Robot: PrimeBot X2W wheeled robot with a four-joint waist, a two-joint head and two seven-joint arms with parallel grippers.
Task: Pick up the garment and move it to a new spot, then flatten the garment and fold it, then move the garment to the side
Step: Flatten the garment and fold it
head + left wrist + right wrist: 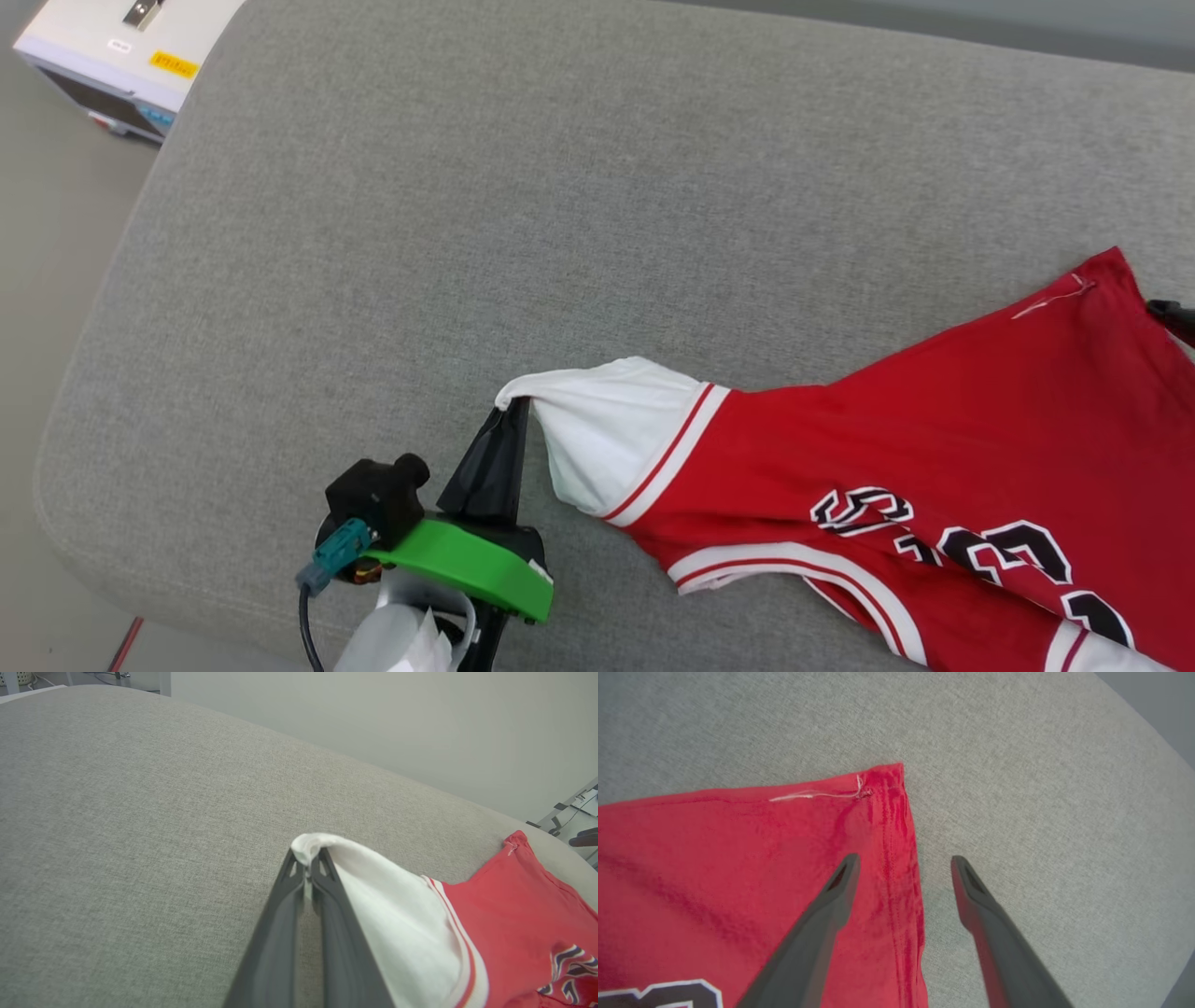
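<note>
Garment point(934, 429) lay on grey padded bench point(467, 187), toward robot's right, black lettering point(990, 551) facing up. Left gripper point(512, 406) clenched on edge of white sleeve point(607, 429), drawing it to a point. Right gripper point(903, 858) released, fingers wide apart by red hem corner point(887, 779): one over fabric, other over bare bench.

Open grey cushion point(560, 187) spreads left of the garment point(934, 420).
</note>
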